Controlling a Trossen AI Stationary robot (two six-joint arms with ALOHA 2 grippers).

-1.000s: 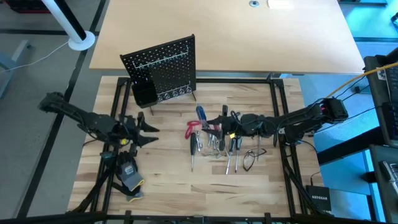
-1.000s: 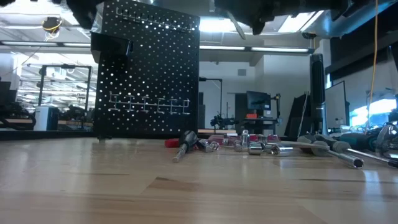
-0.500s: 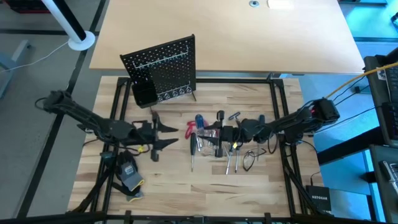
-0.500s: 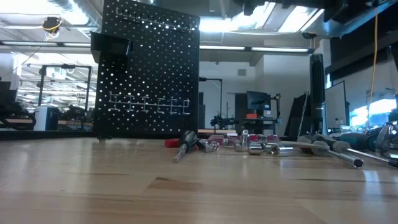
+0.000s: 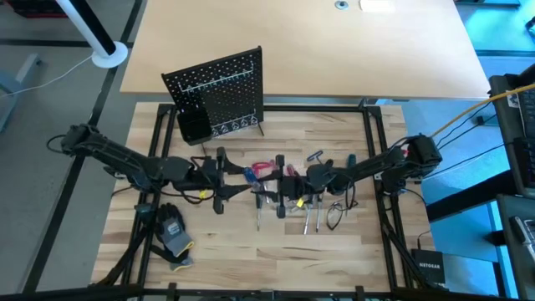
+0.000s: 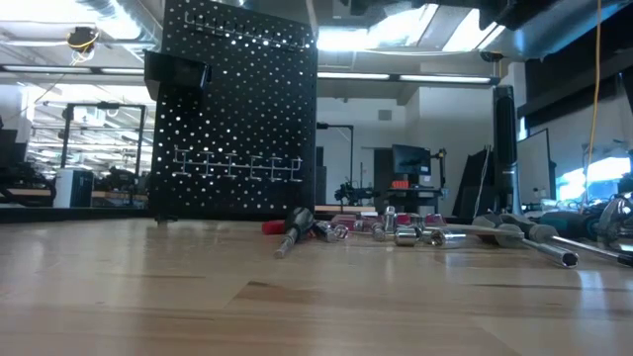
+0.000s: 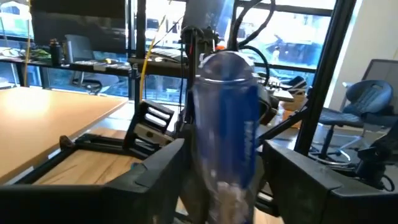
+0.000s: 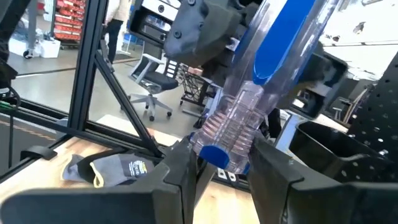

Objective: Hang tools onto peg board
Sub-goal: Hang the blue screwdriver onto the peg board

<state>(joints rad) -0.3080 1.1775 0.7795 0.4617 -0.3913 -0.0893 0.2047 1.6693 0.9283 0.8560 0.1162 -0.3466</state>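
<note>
Above the middle of the wooden table (image 5: 226, 242), the two arms meet over the loose pile of tools (image 5: 301, 209). The right gripper (image 8: 214, 165) is clamped on a blue-handled screwdriver (image 8: 267, 68), its two fingers (image 8: 177, 168) pressing the clear ribbed collar of the handle from either side, so the tool is held off the table. The left gripper (image 7: 221, 158) stands spread wide around the blue handle of the same screwdriver (image 7: 227, 124); a gap shows between each finger (image 7: 155, 171) and the handle, so it does not grip. From above, the left gripper (image 5: 230, 177) and the right gripper (image 5: 280, 186) sit close together, near the red-handled pliers (image 5: 263, 170). The remaining tools lie flat on the table beneath and beside the right arm. The peg board (image 5: 219, 92) stands upright at the far side of the table, well apart from both grippers, with its black bin (image 5: 194, 125) high on the left side. A grey glove (image 5: 174, 234) lies near the front edge, beneath the left arm.
</note>
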